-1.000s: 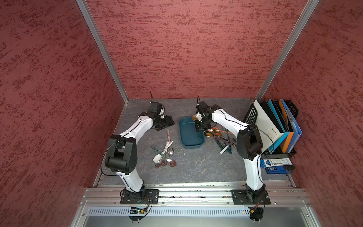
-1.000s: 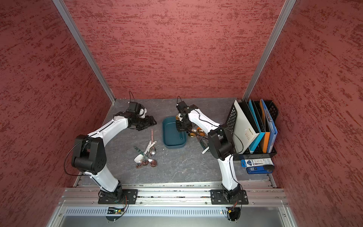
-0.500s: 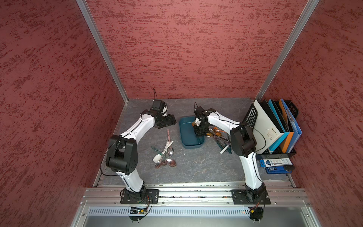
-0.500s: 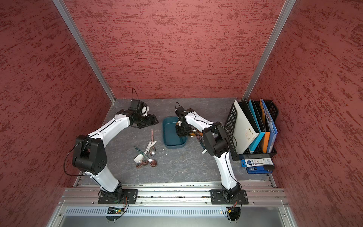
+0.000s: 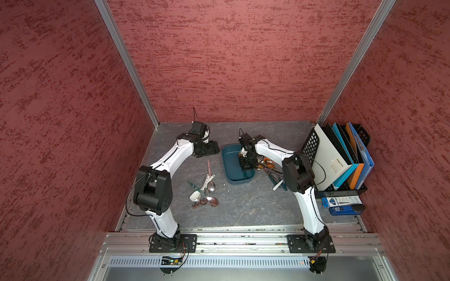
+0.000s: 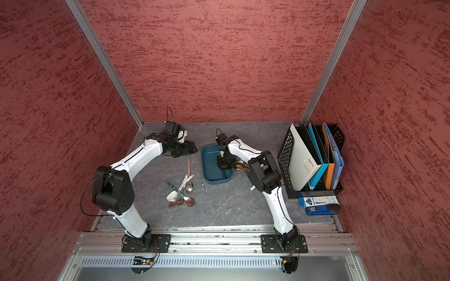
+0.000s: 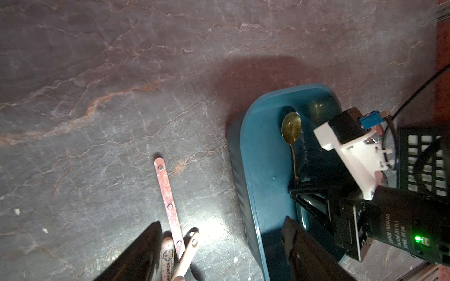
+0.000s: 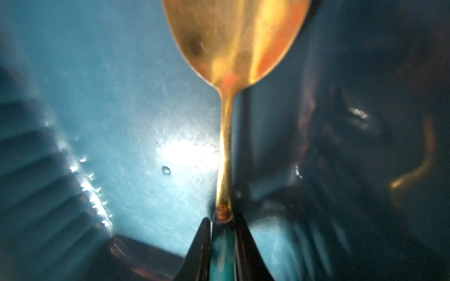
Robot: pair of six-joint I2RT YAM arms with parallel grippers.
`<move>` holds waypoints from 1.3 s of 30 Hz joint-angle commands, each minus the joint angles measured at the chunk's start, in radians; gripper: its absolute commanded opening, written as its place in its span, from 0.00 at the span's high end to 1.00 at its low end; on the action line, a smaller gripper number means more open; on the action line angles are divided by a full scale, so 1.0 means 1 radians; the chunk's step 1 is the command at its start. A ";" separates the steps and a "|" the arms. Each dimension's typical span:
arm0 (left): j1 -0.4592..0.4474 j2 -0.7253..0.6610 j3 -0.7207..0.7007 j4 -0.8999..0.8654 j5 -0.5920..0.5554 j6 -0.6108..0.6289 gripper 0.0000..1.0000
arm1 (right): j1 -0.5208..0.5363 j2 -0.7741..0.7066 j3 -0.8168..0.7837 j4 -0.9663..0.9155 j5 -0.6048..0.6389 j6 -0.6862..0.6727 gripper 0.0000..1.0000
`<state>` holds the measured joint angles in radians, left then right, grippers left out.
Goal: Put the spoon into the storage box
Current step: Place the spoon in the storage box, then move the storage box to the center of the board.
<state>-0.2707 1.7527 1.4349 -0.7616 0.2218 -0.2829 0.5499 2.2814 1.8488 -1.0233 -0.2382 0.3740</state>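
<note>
Inside the storage box [image 5: 230,167]: your right gripper [image 8: 222,219], jaws narrowly parted at the handle end of the gold spoon [image 7: 291,127], grip not discernible; it has moved down into the box.

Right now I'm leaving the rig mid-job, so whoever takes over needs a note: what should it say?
Left pincer: open, empty, near the loose spoons on the table.
Right pincer: jaws close around the teal handle of the gold spoon, inside the storage box; gripping or released, unclear.
Done: spoon is down inside the box.
Left: let go, lift clear.
</note>
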 commanded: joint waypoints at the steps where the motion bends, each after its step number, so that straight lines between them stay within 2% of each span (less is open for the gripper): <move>1: -0.013 0.034 0.029 -0.077 -0.031 -0.026 0.19 | 0.007 -0.005 0.003 0.030 0.020 0.019 0.71; 7: -0.071 0.037 0.038 -0.078 -0.024 -0.039 0.19 | 0.007 -0.026 0.040 -0.009 0.025 0.010 0.60; 14: -0.121 0.097 0.055 -0.080 0.035 -0.071 0.19 | 0.005 -0.151 0.041 -0.003 0.019 -0.014 0.53; 18: -0.138 0.130 0.069 -0.089 0.046 -0.061 0.21 | 0.005 -0.210 0.042 -0.006 0.057 -0.038 0.49; 23: -0.142 0.177 0.100 -0.129 0.034 -0.042 0.24 | -0.002 -0.282 -0.040 0.003 0.087 -0.076 0.46; 33: -0.146 0.262 0.175 -0.188 -0.016 0.010 0.38 | -0.067 -0.393 -0.241 0.028 0.090 -0.065 0.47; 39: -0.140 0.306 0.243 -0.249 -0.080 0.064 0.54 | -0.090 -0.452 -0.370 0.006 0.158 -0.105 0.48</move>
<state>-0.4126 2.0399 1.6398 -0.9668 0.1890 -0.2592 0.4671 1.8954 1.5196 -1.0115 -0.1322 0.2974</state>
